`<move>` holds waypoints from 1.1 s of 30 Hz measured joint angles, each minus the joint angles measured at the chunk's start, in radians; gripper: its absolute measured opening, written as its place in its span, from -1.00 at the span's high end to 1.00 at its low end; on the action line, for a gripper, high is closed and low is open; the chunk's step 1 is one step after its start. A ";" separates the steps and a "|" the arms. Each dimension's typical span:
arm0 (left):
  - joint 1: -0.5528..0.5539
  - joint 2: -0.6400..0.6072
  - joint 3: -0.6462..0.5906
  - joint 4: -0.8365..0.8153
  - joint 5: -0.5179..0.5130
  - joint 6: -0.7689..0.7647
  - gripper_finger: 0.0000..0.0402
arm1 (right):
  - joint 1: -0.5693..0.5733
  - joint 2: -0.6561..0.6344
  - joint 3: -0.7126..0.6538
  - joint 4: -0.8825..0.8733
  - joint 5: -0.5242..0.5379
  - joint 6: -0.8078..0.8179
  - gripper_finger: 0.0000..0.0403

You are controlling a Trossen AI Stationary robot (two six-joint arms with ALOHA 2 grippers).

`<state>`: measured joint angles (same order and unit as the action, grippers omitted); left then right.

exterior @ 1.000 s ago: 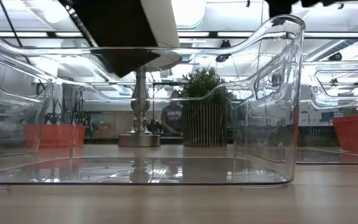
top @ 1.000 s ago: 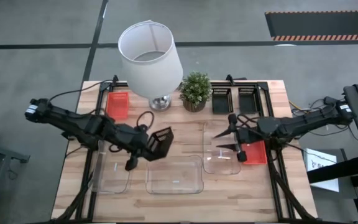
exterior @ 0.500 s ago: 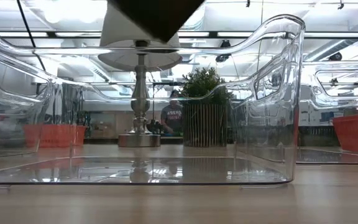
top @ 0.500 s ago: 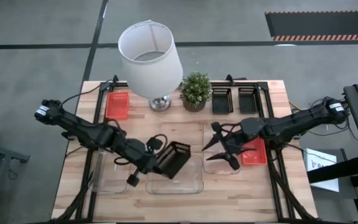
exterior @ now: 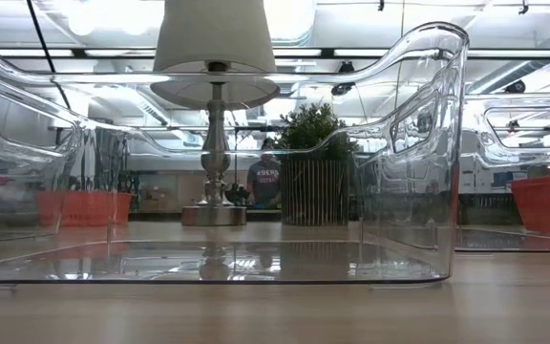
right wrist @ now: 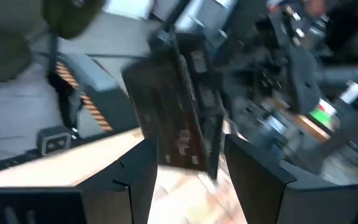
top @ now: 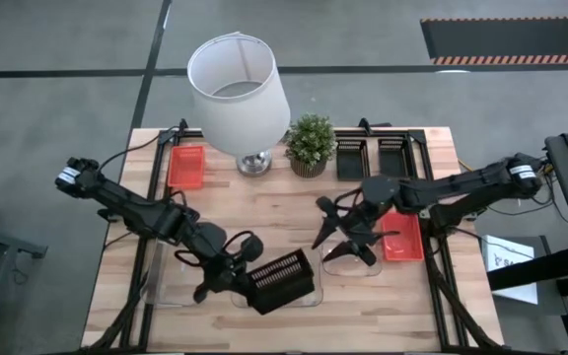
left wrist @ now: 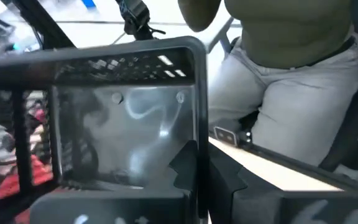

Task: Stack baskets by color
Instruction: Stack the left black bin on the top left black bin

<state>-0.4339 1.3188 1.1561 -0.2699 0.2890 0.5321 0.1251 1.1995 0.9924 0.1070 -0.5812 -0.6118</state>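
The rectangular table top (top: 294, 202) is made of pale wooden planks with visible grain and a soft sheen. The shallow clear baskets (exterior: 256, 172) are formed of glossy, transparent plastic in which ceiling lights are reflected. A matt black slatted plastic basket (top: 280, 281) and smooth red-orange plastic baskets (top: 187, 166) are seen. The white lampshade (top: 237, 91) appears matt, like cloth, and is carried on a polished silvery metal stem (exterior: 216, 143).
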 joint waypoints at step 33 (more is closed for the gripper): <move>0.057 0.023 0.000 0.016 -0.034 0.047 0.99 | -0.048 0.323 0.343 -0.238 -0.561 -0.213 0.90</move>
<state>-0.3765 1.3422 1.1564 -0.2539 0.2552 0.5793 0.0772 1.5227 1.3350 -0.1313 -1.1419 -0.8248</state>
